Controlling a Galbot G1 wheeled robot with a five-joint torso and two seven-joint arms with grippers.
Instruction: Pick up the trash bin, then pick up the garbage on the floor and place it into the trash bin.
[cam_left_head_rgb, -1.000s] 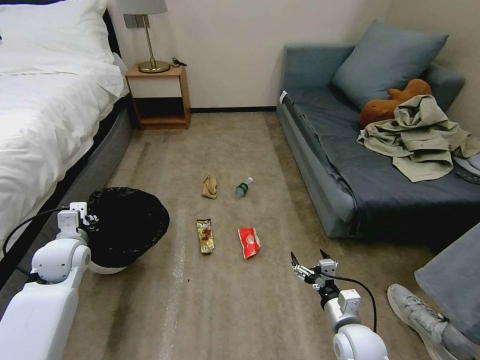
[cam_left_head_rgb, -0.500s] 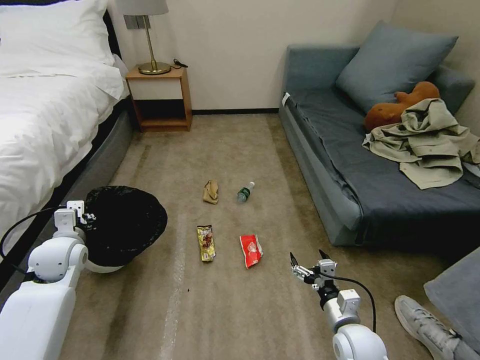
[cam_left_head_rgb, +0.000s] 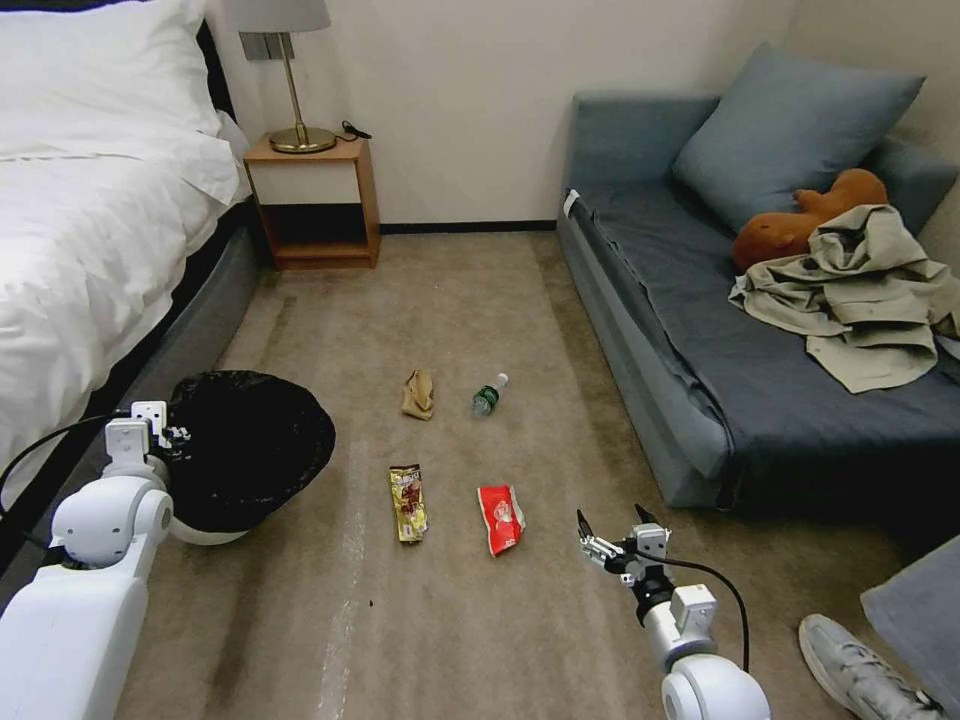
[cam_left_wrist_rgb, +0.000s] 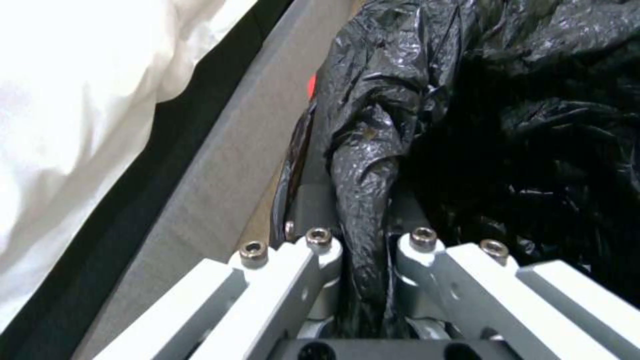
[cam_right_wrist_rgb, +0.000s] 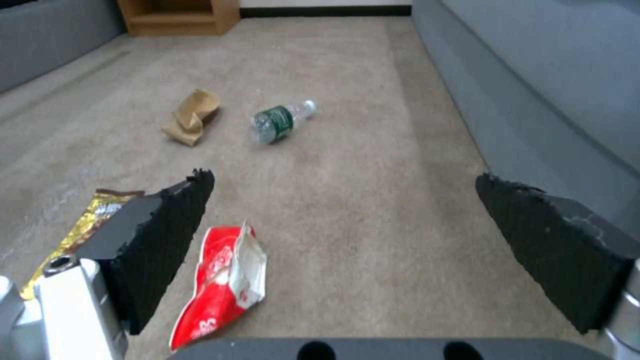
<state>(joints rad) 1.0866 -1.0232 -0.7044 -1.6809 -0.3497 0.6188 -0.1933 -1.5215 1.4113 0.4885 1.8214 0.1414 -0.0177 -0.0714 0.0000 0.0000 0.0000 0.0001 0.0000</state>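
My left gripper (cam_left_wrist_rgb: 363, 260) is clamped on the rim of the trash bin (cam_left_head_rgb: 250, 450), a fold of its black bag (cam_left_wrist_rgb: 360, 165) pinched between the two fingers, and the bin hangs tilted at my left side, just beside the bed (cam_left_head_rgb: 90, 250), its white base (cam_left_head_rgb: 205, 532) peeking out under the liner. My right gripper (cam_left_head_rgb: 608, 528) hovers low over the carpet (cam_left_head_rgb: 450, 620) with its jaws spread wide and nothing between them, the dark pads (cam_right_wrist_rgb: 167, 220) framing the floor ahead. Just off that gripper's left lies the red snack packet (cam_left_head_rgb: 501, 518), flat on the carpet; in the right wrist view the packet (cam_right_wrist_rgb: 223, 280) sits close by one pad. The gold-brown wrapper (cam_left_head_rgb: 408, 502) lies beside the packet, towards the bin. Farther on, the crumpled tan paper bag (cam_left_head_rgb: 419, 393) and the small clear bottle (cam_left_head_rgb: 488, 395) with its green label rest side by side, near each other but apart. The sofa (cam_left_head_rgb: 760, 360) runs along my right, carrying a beige jacket (cam_left_head_rgb: 860, 290) and a brown plush toy (cam_left_head_rgb: 800, 225).
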